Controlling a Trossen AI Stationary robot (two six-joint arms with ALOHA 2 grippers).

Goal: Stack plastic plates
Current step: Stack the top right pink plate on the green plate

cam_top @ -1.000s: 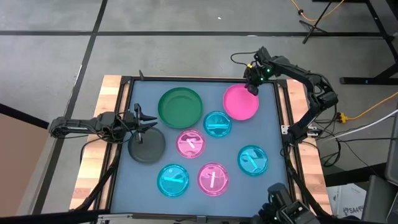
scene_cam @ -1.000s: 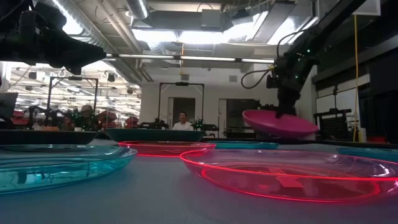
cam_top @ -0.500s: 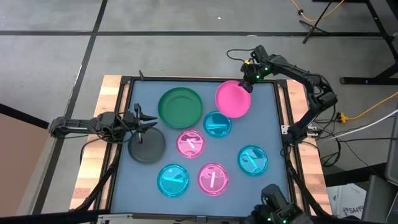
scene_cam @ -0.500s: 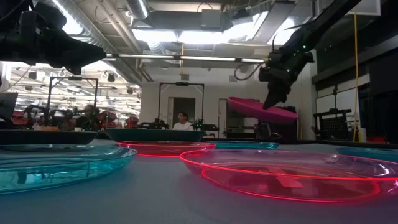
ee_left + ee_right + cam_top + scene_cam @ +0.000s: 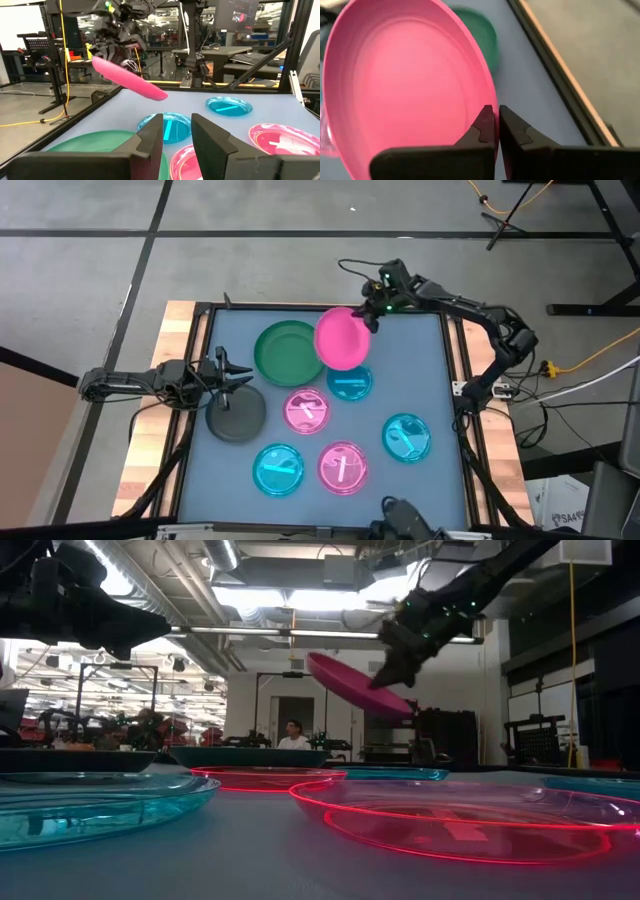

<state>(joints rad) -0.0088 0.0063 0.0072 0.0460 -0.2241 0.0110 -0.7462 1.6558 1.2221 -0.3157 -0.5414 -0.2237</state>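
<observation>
The solid pink plate (image 5: 342,338) hangs tilted above the table near its far edge, overlapping the right rim of the larger dark green plate (image 5: 285,352). My right gripper (image 5: 372,315) is shut on it. In the right wrist view the pink plate (image 5: 405,85) fills the picture, with the green plate (image 5: 480,40) beyond it. My left gripper (image 5: 238,377) waits open and level at the table's left, over the dark grey plate (image 5: 237,415). Its fingers (image 5: 150,135) have nothing between them. My right gripper pinches the pink plate's rim (image 5: 491,100) between its two fingers, one on the inner face and one on the outer. The fingers slant down from the table's far right. The plate is lifted clear of the table and tilted (image 5: 355,688).
Translucent plates lie flat on the mat: cyan ones (image 5: 349,380), (image 5: 406,436), (image 5: 278,469) and pink ones (image 5: 307,410), (image 5: 342,466). A black frame (image 5: 452,360) rims the mat. People sit in the room beyond the table's far edge (image 5: 292,735).
My right gripper has gone toward the table's left along the far edge and risen, staying shut on the pink plate. The plate has come from the far right corner to beside the green plate, higher and tipped more steeply than before.
</observation>
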